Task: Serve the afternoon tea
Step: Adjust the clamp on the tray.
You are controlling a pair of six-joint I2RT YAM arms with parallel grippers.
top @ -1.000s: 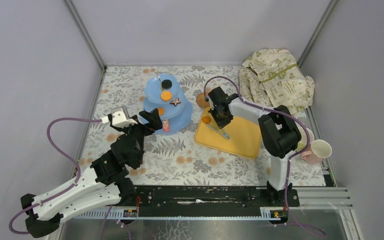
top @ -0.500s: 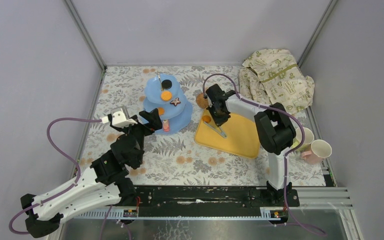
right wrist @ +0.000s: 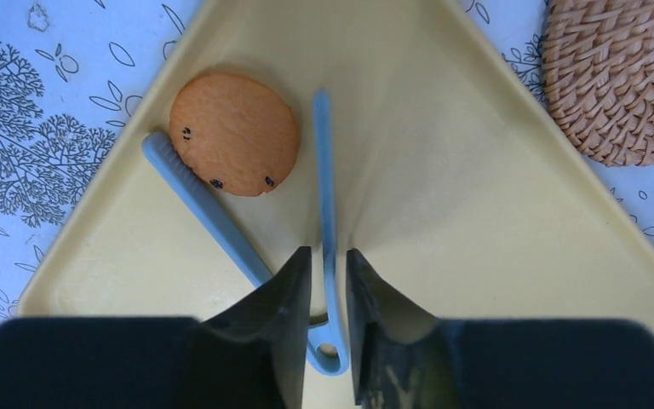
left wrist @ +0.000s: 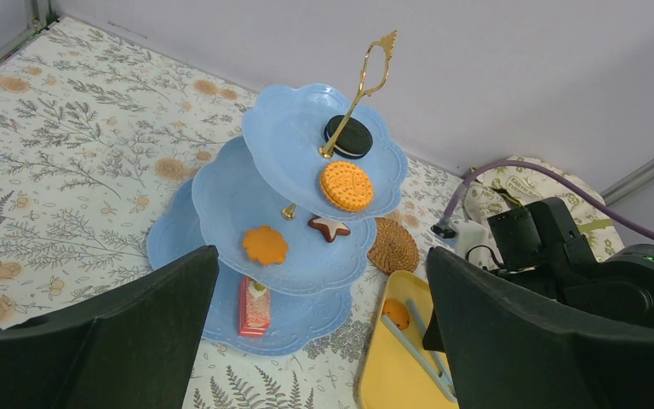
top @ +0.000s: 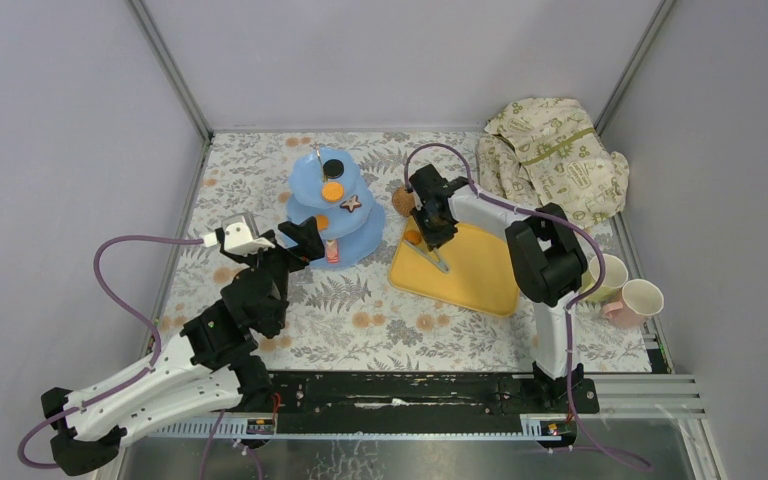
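Two cups [top: 640, 297] partly hidden; left pincer [left wrist: 322, 256] spread; right pincer [right wrist: 328, 256] barely parted astride tongs [right wrist: 324, 170].

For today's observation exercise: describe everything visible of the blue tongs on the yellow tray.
The tongs are pale blue, plastic-looking: two slim arms joined at a looped end, splayed in a V. They lie flat on the yellow tray. An orange biscuit sits between the arms, touching one. The right gripper straddles the other arm, not pinching.

The floral worktop [top: 360, 320] carries the stand [top: 332, 215], a tray [top: 480, 270], a coaster [top: 401, 202] (just beside the tray), a cloth [top: 555, 160] and two cups [top: 640, 298].
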